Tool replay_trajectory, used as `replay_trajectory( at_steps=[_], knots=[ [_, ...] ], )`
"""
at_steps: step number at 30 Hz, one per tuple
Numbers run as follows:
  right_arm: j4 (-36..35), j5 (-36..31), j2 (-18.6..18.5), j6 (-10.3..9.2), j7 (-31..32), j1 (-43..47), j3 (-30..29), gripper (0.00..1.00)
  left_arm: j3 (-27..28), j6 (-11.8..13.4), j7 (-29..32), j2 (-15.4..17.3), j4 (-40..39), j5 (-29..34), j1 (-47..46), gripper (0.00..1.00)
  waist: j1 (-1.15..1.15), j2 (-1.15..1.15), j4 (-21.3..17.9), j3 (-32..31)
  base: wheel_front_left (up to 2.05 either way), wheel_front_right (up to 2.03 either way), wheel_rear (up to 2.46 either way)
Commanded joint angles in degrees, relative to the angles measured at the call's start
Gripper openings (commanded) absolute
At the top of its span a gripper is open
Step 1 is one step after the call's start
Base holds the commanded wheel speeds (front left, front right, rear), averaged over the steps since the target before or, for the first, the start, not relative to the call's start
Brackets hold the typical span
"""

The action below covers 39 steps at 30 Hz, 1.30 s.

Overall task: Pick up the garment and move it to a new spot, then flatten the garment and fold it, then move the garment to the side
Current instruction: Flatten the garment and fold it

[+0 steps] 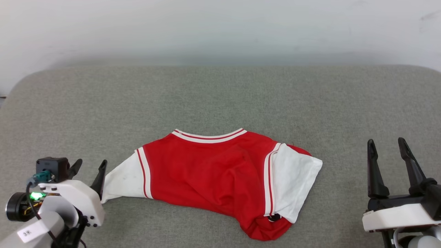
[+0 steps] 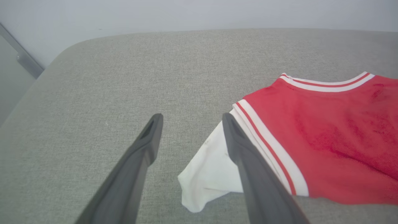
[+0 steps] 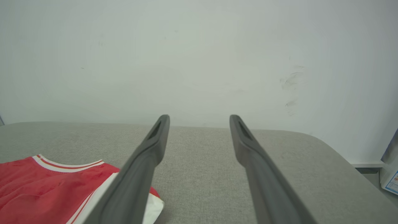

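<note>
The garment (image 1: 210,168), a red jersey with white sleeves and striped collar, lies partly spread on the grey surface (image 1: 220,96), its lower right hem bunched. My left gripper (image 1: 91,165) stands open just left of the white left sleeve (image 2: 211,168), with nothing between its fingers; in the left wrist view the gripper (image 2: 189,119) has one finger passing over the sleeve's edge. My right gripper (image 1: 386,144) is open and empty, well to the right of the garment's right sleeve (image 1: 293,179). In the right wrist view this gripper (image 3: 199,119) points toward the wall, the garment (image 3: 49,186) at lower left.
A pale wall (image 1: 220,31) rises behind the grey padded surface, whose rounded corners show at far left (image 2: 71,49) and far right (image 3: 326,143). Open grey surface lies behind and on both sides of the garment. A box (image 3: 391,177) sits off the right edge.
</note>
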Motion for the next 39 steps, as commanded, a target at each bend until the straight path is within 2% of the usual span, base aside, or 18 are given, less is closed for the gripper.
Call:
replay_trajectory(
  at_steps=[1, 4, 7, 12, 13, 15, 16, 20, 22, 27, 33, 36, 39],
  knots=[
    [-0.46, -0.61, 0.15, -0.04, -0.14, 0.99, -0.47, 1.0, 2.07, 2.64, -0.78, -0.95, -2.14, 2.09, 2.09, 1.0, 0.0, 0.0, 0.68, -1.52, 0.0, 0.0, 0.0],
    [-1.21, -1.02, 0.12, -0.04, -0.14, 1.14, -0.88, 1.0, 9.46, 7.01, -0.97, -2.88, -7.51, 8.38, 5.46, 1.0, 0.0, 0.0, 1.26, -2.4, 0.0, 0.0, 0.0],
    [-1.6, -1.5, 0.14, -0.04, -0.14, 0.99, -0.62, 1.0, 16.85, 10.27, -0.9, -5.75, -13.13, 16.12, 11.55, 1.0, 0.0, 0.0, 1.68, -2.92, 0.0, 0.0, 0.0],
    [-3.27, -3.65, 0.13, -0.04, -0.14, -1.59, 0.35, 1.0, 29.07, 12.3, -0.9, -11.76, -19.14, 28.2, 19.47, 1.0, 0.0, 0.0, 2.35, -2.94, 0.0, 0.0, 0.0],
    [-3.27, -3.65, 0.13, -0.04, -0.14, -1.59, 0.35, 1.0, 29.07, 12.3, -0.9, -11.76, -19.14, 28.2, 19.47, 1.0, 0.0, 0.0, 2.35, -2.94, 0.0, 0.0, 0.0],
    [-3.94, -4.75, -0.36, -0.05, -0.14, -2.89, 0.84, 1.0, 33.13, 12.51, -0.9, -14.32, -21.18, 32.51, 22.27, 1.0, 0.0, 0.0, 2.61, -2.9, 0.0, 0.0, 0.0],
    [-3.69, -4.87, -2.79, -0.05, -0.14, -5.46, 2.22, 1.0, 37.77, 11.53, -0.91, -18.21, -23.84, 38.1, 25.92, 1.0, 0.0, 0.0, 2.94, -2.72, 0.0, 0.0, 0.0],
    [-0.49, -3.19, -7.69, -0.05, 0.17, -9.05, 6.09, 1.0, 42.18, 9.32, -0.92, -22.33, -25.49, 43.32, 29.5, 1.0, 0.0, 0.0, 3.19, -2.37, 0.0, 0.0, 0.0],
    [1.51, -0.89, -10.9, -0.05, 2.97, -12.12, 9.03, 1.0, 43.64, 8.09, -0.91, -24.14, -25.59, 45.24, 30.51, 1.0, 0.0, 0.0, 3.33, -2.04, 0.0, 0.0, 0.0],
    [4.02, 8.62, -19.69, -0.05, 19.03, -17.84, 19.19, 1.0, 46.77, 5.06, -0.91, -27.75, -25.9, 49.04, 31.33, 1.0, 0.0, 0.0, 3.84, -1.06, 0.0, 0.0, 0.0],
    [1.35, 22.13, -30.87, -0.06, 39.31, -22.48, 33.3, 1.0, 49.5, 1.92, -0.91, -30.98, -25.59, 52.67, 30.09, 1.0, 0.0, 0.0, 5.04, 0.86, 0.0, 0.0, 0.0],
    [-0.16, 27.33, -34.63, -0.05, 46.49, -24.53, 38.02, 1.0, 50.45, 0.55, -0.91, -32.35, -25.65, 54.2, 29.22, 1.0, 0.0, 0.0, 5.73, 2.33, 0.0, 0.0, 0.0],
    [-0.36, 29.76, -37.36, -0.06, 51.23, -26.56, 41.92, 1.0, 51.25, -0.64, -0.91, -33.83, -25.92, 55.47, 28.27, 1.0, 0.0, 0.0, 6.64, 4.14, 0.0, 0.0, 0.0]
  ],
)
